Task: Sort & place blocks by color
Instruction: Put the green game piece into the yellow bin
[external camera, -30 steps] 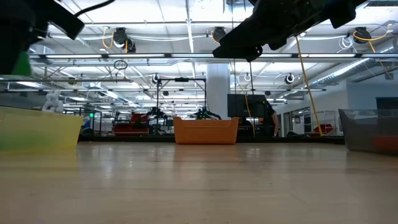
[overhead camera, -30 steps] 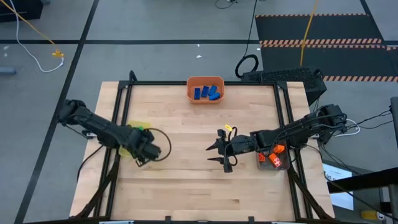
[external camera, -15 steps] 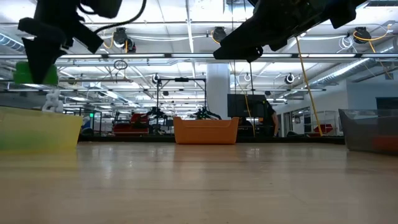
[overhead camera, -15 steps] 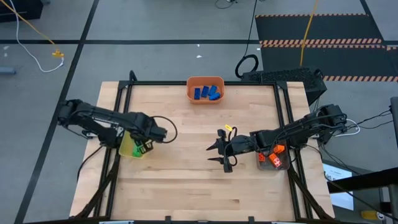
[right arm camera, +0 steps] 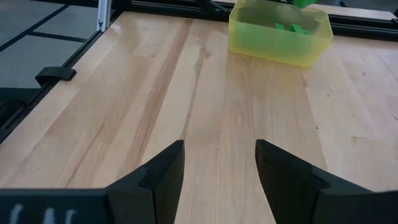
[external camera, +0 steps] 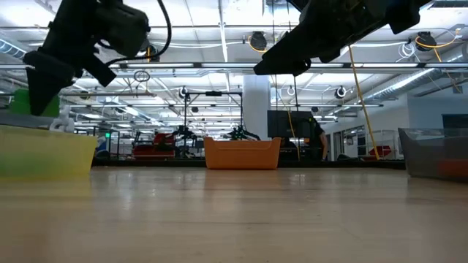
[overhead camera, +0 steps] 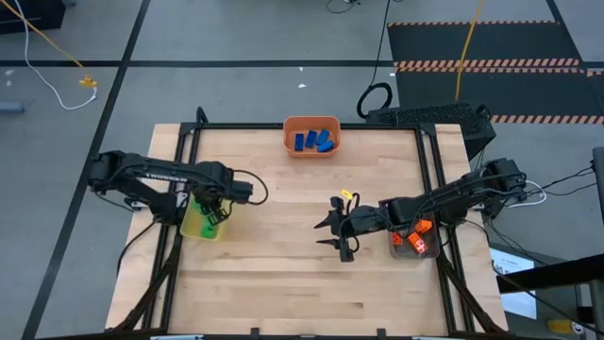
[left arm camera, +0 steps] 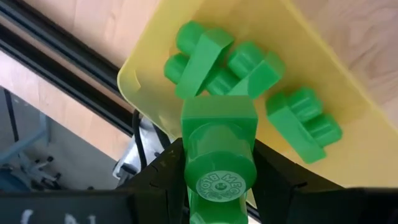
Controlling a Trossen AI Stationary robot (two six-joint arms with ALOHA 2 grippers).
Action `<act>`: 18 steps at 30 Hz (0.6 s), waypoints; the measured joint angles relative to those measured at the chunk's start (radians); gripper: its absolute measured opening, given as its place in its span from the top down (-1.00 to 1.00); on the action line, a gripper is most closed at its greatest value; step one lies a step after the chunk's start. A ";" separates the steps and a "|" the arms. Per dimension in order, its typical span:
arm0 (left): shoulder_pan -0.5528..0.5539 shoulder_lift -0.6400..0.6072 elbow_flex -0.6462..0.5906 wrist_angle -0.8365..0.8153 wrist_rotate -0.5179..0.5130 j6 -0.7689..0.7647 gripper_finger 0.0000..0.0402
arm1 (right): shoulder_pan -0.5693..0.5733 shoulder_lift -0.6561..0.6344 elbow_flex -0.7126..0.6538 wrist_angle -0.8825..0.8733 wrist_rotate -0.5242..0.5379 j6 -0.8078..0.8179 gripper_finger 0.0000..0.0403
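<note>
step: left gripper (left arm camera: 219, 163) is grasping a green block (left arm camera: 219, 146) over the yellow bin (left arm camera: 348, 134) | right gripper (right arm camera: 219, 163) is waiting released mid-table | next: releasing block into bin

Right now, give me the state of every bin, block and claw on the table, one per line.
Left claw: shut on a green studded plastic block, above the yellow bin.
Right claw: open, empty, over bare table.
Translucent yellow plastic bin: holds loose green blocks.
Orange plastic bin: holds blue blocks.
Grey bin: holds orange blocks.
</note>
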State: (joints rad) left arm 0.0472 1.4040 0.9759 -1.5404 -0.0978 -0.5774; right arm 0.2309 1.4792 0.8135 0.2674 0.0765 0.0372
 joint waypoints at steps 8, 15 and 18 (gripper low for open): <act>0.011 0.000 -0.062 0.028 0.022 -0.011 0.18 | 0.000 0.000 0.000 0.000 0.000 0.000 0.07; 0.011 0.000 -0.064 0.027 0.022 -0.037 -0.58 | 0.000 0.000 0.000 0.001 0.000 0.000 0.07; 0.011 0.000 -0.063 0.027 0.021 -0.037 -0.73 | 0.000 0.000 0.000 0.001 0.000 0.000 0.07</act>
State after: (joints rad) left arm 0.0586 1.4043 0.9126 -1.5139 -0.0765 -0.6144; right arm 0.2308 1.4792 0.8135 0.2684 0.0765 0.0368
